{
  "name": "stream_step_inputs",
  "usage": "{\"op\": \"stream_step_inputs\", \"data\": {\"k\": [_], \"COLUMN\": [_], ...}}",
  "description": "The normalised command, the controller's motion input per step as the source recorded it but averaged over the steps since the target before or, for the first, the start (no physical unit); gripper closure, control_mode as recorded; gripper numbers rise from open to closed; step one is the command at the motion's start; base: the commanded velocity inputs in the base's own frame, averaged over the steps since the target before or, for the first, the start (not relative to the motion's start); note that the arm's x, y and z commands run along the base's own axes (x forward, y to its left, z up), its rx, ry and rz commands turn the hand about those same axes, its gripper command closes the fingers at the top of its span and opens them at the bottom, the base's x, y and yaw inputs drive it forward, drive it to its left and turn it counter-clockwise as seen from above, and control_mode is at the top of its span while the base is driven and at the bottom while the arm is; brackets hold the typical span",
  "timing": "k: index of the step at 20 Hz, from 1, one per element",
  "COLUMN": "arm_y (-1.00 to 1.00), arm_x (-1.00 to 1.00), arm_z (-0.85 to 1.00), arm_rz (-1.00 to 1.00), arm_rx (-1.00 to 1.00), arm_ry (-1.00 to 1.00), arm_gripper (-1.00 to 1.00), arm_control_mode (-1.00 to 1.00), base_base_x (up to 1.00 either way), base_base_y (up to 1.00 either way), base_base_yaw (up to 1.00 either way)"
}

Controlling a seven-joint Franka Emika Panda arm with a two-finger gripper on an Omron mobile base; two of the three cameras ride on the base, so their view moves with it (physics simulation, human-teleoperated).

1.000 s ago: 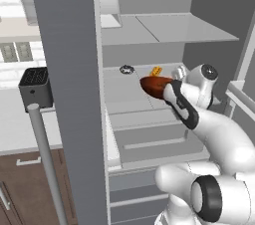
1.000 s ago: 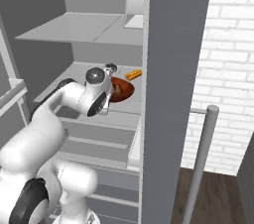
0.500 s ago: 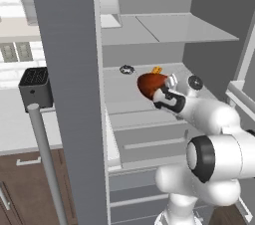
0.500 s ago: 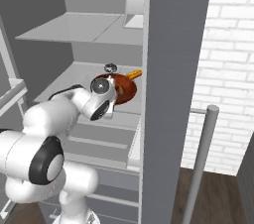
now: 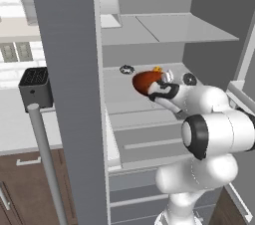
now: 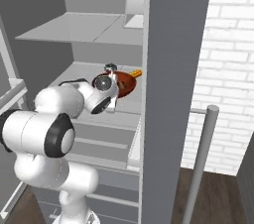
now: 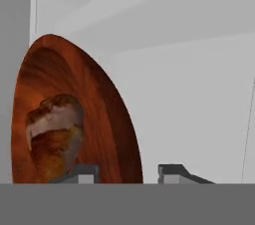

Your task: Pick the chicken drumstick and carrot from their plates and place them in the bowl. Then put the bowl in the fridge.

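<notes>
Gripper (image 7: 127,171): reaches into the open fridge at the middle shelf; in the hand view the two dark finger tips stand a little apart on either side of the bowl's rim, and whether they still press on it cannot be told.
Fingers (image 7: 82,173): one tip lies inside the bowl just below the meat, the other outside the rim over the pale shelf.
Bowl (image 5: 144,81): glossy reddish-brown, on the middle shelf just ahead of the hand; in the left base view it looks tilted, its hollow turned toward the arm, though whether it rests flat cannot be told.
Chicken drumstick (image 7: 54,137): mottled brown lump lying inside the bowl, against its wall, close above the inner finger tip.
Carrot (image 6: 136,74): short orange stick lying on the shelf behind the bowl, toward the shelf's right edge in the right base view.
Shelf (image 5: 119,102): pale grey, carrying the bowl near its middle; a small dark ring-shaped thing (image 5: 126,69) sits near its back edge, apart from the bowl.
Fridge (image 5: 169,30): grey, with a second shelf above and pale drawers below.
Door (image 5: 69,94): swung open, with a long grey bar handle (image 5: 46,164) before it.
</notes>
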Motion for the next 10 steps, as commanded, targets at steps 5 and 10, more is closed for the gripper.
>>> {"op": "stream_step_inputs", "data": {"k": [5,10], "arm_y": [0.09,0.26], "arm_x": [-0.54,-0.66], "arm_z": [0.77,0.96], "arm_rz": [0.0,0.0], "arm_rx": [0.0,0.0], "arm_ry": [0.0,0.04], "arm_gripper": [-1.0,-1.0], "arm_control_mode": [-1.0,-1.0], "base_base_x": [0.0,0.0], "base_base_y": [0.0,0.0], "base_base_yaw": [0.0,0.0]}}
